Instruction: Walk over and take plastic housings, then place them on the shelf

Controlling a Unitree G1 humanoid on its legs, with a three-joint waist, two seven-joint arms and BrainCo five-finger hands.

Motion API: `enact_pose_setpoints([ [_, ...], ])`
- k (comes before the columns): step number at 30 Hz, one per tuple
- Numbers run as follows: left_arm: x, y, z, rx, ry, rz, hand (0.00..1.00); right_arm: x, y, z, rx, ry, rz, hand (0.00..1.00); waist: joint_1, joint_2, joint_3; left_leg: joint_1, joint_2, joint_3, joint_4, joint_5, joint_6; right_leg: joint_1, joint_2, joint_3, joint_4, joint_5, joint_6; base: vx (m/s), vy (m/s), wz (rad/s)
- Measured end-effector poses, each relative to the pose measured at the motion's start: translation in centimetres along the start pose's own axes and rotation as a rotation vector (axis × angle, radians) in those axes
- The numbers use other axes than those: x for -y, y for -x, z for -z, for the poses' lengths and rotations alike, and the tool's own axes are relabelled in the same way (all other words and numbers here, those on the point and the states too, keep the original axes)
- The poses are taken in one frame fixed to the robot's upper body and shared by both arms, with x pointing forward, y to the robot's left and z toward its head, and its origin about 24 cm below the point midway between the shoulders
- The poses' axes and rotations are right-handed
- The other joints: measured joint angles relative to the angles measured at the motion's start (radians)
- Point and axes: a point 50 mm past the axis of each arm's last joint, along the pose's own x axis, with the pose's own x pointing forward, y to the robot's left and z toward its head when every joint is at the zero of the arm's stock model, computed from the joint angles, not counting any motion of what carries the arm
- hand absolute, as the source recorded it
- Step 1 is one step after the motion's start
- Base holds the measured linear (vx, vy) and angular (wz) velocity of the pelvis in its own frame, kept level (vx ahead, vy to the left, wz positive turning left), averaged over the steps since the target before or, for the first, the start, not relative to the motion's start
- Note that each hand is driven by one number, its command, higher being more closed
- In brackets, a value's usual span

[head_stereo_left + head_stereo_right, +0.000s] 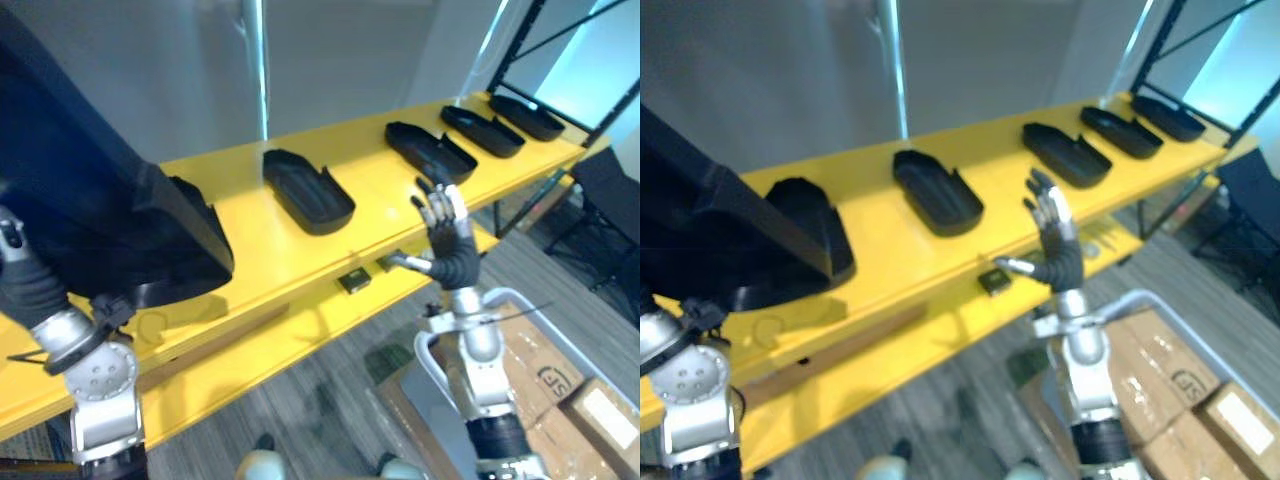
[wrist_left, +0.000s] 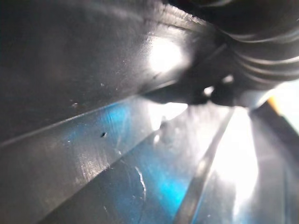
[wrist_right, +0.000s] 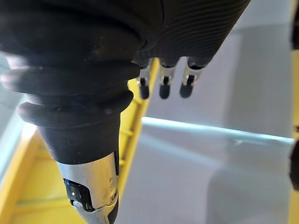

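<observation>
The left hand (image 2: 264,44) sits against a large black housing (image 1: 90,190) that looms from 9 to 11 o'clock in the head views. Its fingers grip it. The left wrist view offers little beyond glossy black plastic at close range.

Beside it, a second housing (image 1: 810,228) lies half covered on the yellow shelf (image 1: 250,250). A row runs on toward 1 o'clock, hollow side up: a third housing (image 1: 308,190), a fourth housing (image 1: 430,152), a fifth housing (image 1: 482,130) and a sixth housing (image 1: 527,116) near the shelf's end.

The right hand (image 1: 445,235) is raised before the shelf edge right of centre, fingers straight and spread, holding nothing. A small dark block (image 1: 354,281) on the lower ledge is too small to make out. At 5 o'clock lie cardboard boxes (image 1: 560,380), closed, contents hidden.
</observation>
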Motion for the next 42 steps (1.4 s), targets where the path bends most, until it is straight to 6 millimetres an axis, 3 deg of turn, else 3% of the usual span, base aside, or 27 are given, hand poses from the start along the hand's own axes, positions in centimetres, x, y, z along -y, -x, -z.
enact_pose_setpoints([
  [2,0.2,2.6,0.4,-0.112,0.020,0.008,1.00,0.5,-0.3,0.0,-0.012,0.014,-0.033,0.00,0.004,0.080,-0.039,-0.033,0.055,0.016,0.000,0.011,-0.032,0.004,0.047,-0.060,-0.009,-0.007,-0.029,0.16,-0.211,0.55],
  [3,0.4,2.9,0.5,-0.122,0.022,0.016,1.00,0.6,-0.3,-0.1,-0.013,0.021,-0.032,0.00,0.001,0.092,-0.046,-0.043,0.064,0.044,0.002,0.012,-0.032,0.006,0.048,-0.079,-0.010,-0.008,-0.031,0.17,-0.158,0.79],
  [5,1.2,3.4,0.2,-0.126,0.056,0.060,1.00,1.2,-0.4,-0.2,-0.015,0.027,-0.021,0.00,-0.002,0.124,-0.066,-0.051,0.092,0.236,0.015,0.039,-0.023,0.044,0.055,-0.148,-0.011,-0.020,-0.048,0.16,-0.114,0.87],
  [6,1.3,3.3,-0.2,-0.107,0.069,0.063,1.00,1.1,-0.6,-0.3,-0.002,0.009,-0.023,0.00,-0.002,0.129,-0.069,-0.029,0.090,0.249,0.007,0.043,-0.017,0.068,0.055,-0.160,-0.009,-0.022,-0.051,0.15,-0.058,0.54],
  [8,1.3,2.9,-1.1,-0.059,0.098,0.056,1.00,0.3,-1.4,-0.7,0.042,-0.019,-0.049,0.00,0.009,0.127,-0.070,0.000,0.081,0.237,0.001,0.044,-0.017,0.101,0.049,-0.167,0.000,-0.034,-0.051,0.12,-0.028,0.39],
  [10,1.2,2.6,-1.6,-0.033,0.110,0.043,1.00,-2.6,-2.6,-1.3,0.131,-0.099,-0.128,0.00,0.012,0.096,-0.074,-0.003,0.060,0.210,-0.022,0.048,-0.013,0.107,0.039,-0.205,0.007,-0.055,-0.043,0.06,-0.031,0.41],
  [14,2.0,3.0,-1.5,-0.070,0.120,0.087,1.00,-8.1,-3.8,-1.8,0.187,-0.282,-0.282,0.00,0.026,0.076,-0.081,-0.008,0.019,0.123,-0.108,0.105,0.001,0.126,0.020,-0.286,0.008,-0.063,-0.043,0.02,-0.021,0.66],
  [16,1.9,3.0,-1.3,-0.084,0.105,0.103,1.00,-9.9,-4.1,-1.8,0.186,-0.321,-0.316,0.00,0.065,0.074,-0.082,-0.016,0.007,0.090,-0.108,0.107,0.004,0.135,0.014,-0.312,0.018,-0.064,-0.045,-0.01,-0.008,0.69],
  [18,1.2,3.0,-1.3,-0.093,0.078,0.101,1.00,-11.3,-4.6,-1.8,0.186,-0.331,-0.350,0.00,0.078,0.063,-0.089,-0.033,-0.008,0.051,-0.113,0.113,0.010,0.141,0.009,-0.327,0.025,-0.074,-0.061,-0.02,-0.011,0.61],
  [20,-0.3,3.5,-1.3,-0.120,0.025,0.086,1.00,-12.5,-5.3,-1.7,0.178,-0.349,-0.382,0.00,0.113,0.061,-0.090,-0.039,-0.014,0.037,-0.114,0.117,0.014,0.141,0.004,-0.343,0.035,-0.075,-0.064,-0.02,-0.013,0.26],
  [23,-2.0,4.6,-1.0,-0.180,-0.045,0.057,1.00,-13.8,-5.3,-1.2,0.142,-0.366,-0.433,0.00,0.126,0.060,-0.091,-0.060,-0.020,0.012,-0.109,0.136,0.012,0.139,0.008,-0.345,0.031,-0.089,-0.085,-0.04,-0.028,0.23],
  [28,-2.8,5.7,-0.7,-0.261,-0.019,0.050,1.00,-14.6,-5.2,0.5,0.032,-0.354,-0.444,0.00,0.143,0.066,-0.087,-0.132,-0.009,-0.045,-0.108,0.195,-0.009,0.138,0.057,-0.372,-0.008,-0.135,-0.069,-0.13,-0.057,0.48],
  [30,-3.5,6.0,-0.7,-0.275,-0.001,0.038,1.00,-14.5,-4.9,1.6,-0.033,-0.317,-0.445,0.00,0.143,0.081,-0.080,-0.137,0.017,0.038,-0.098,0.158,0.027,0.144,0.065,-0.401,-0.003,-0.139,-0.045,-0.18,-0.023,0.42],
  [31,-3.7,6.0,-0.8,-0.269,0.020,0.036,1.00,-14.0,-4.9,1.8,-0.043,-0.292,-0.449,0.00,0.127,0.062,-0.082,-0.173,0.038,0.142,-0.049,0.095,0.076,0.146,0.052,-0.431,-0.013,-0.137,-0.047,-0.18,0.042,0.63],
  [32,-3.8,6.0,-1.0,-0.251,0.048,0.035,1.00,-12.9,-4.9,1.9,-0.045,-0.257,-0.439,0.00,0.121,0.051,-0.084,-0.207,0.059,0.236,0.016,0.071,0.115,0.137,0.036,-0.455,-0.007,-0.138,-0.047,-0.15,0.072,0.59],
  [34,-3.7,5.9,-1.3,-0.218,0.070,0.036,1.00,-11.0,-4.7,2.1,-0.050,-0.231,-0.376,0.00,0.109,0.051,-0.086,-0.206,0.071,0.344,0.220,0.037,0.153,0.127,-0.004,-0.451,0.017,-0.138,-0.046,-0.05,0.102,0.11],
  [35,-3.5,5.8,-1.5,-0.208,0.083,0.040,1.00,-10.5,-4.4,1.8,-0.037,-0.232,-0.356,0.00,0.095,0.057,-0.091,-0.193,0.072,0.375,0.249,-0.006,0.132,0.128,-0.008,-0.452,0.020,-0.138,-0.046,-0.01,0.126,0.27],
  [36,-2.8,5.7,-1.8,-0.189,0.120,0.054,1.00,-9.7,-4.0,1.0,0.004,-0.225,-0.329,0.00,0.064,0.079,-0.100,-0.172,0.065,0.392,0.185,-0.015,0.052,0.128,-0.006,-0.457,0.025,-0.132,-0.037,-0.02,0.116,0.37],
  [38,-0.9,5.1,-2.0,-0.159,0.180,0.094,1.00,-9.0,-3.6,0.7,0.025,-0.226,-0.274,0.00,0.042,0.058,-0.098,-0.155,0.028,0.406,0.112,0.023,0.068,0.107,-0.028,-0.451,0.020,-0.112,-0.056,0.00,0.137,0.11],
  [40,0.8,4.7,-2.2,-0.128,0.171,0.149,1.00,-9.0,-3.1,1.0,0.011,-0.244,-0.254,0.00,0.030,0.049,-0.093,-0.143,0.013,0.413,0.107,0.028,0.076,0.114,-0.039,-0.449,0.018,-0.074,-0.046,0.05,0.102,-0.08],
  [42,1.2,4.3,-2.3,-0.099,0.163,0.165,1.00,-9.1,-2.6,1.1,0.012,-0.278,-0.225,0.00,0.016,0.048,-0.092,-0.108,0.001,0.416,0.090,0.028,0.077,0.134,-0.048,-0.441,0.021,-0.059,-0.047,0.04,0.080,-0.05],
])
